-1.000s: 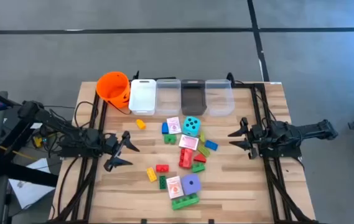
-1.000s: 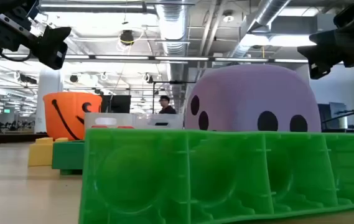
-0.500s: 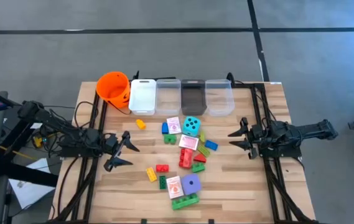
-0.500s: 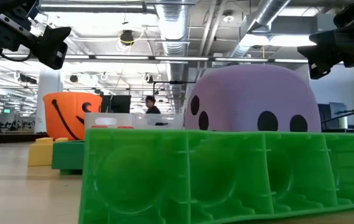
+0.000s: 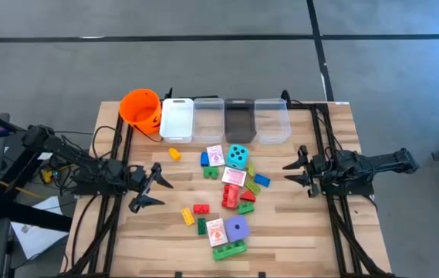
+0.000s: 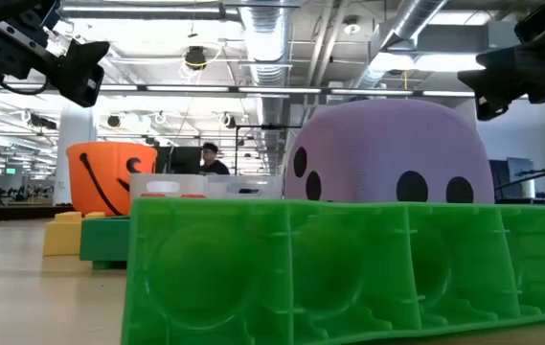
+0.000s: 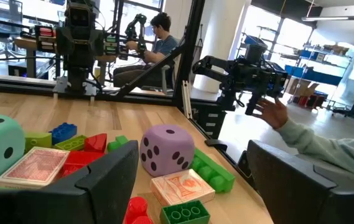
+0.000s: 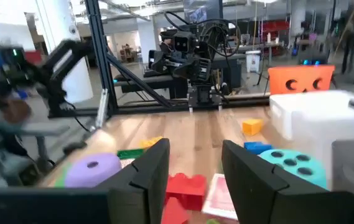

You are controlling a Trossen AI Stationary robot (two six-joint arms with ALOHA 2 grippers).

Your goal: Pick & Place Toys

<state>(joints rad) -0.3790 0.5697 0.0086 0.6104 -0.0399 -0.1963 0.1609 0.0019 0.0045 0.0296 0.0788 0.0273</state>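
No pick begun; both arms hover off the pile, nothing held. Left pincer spread wide, empty, toward the counter's left edge, pointed at the toys. Right pincer set narrower, a clear gap between its fingers, empty, toward the right edge. Toys lie scattered mid-counter: teal die nearest the far edge, cards beside and below it, red bricks clustered at centre, purple die near the front edge, touching a long green brick. A lone yellow brick lies apart, toward the orange bucket. Clear bins line the far edge beside the bucket. Step judged: choosing a first toy. Next move calls for one pincer to descend over an outlying piece, straddle it squarely, then close. The crowded centre risks nudging neighbours.
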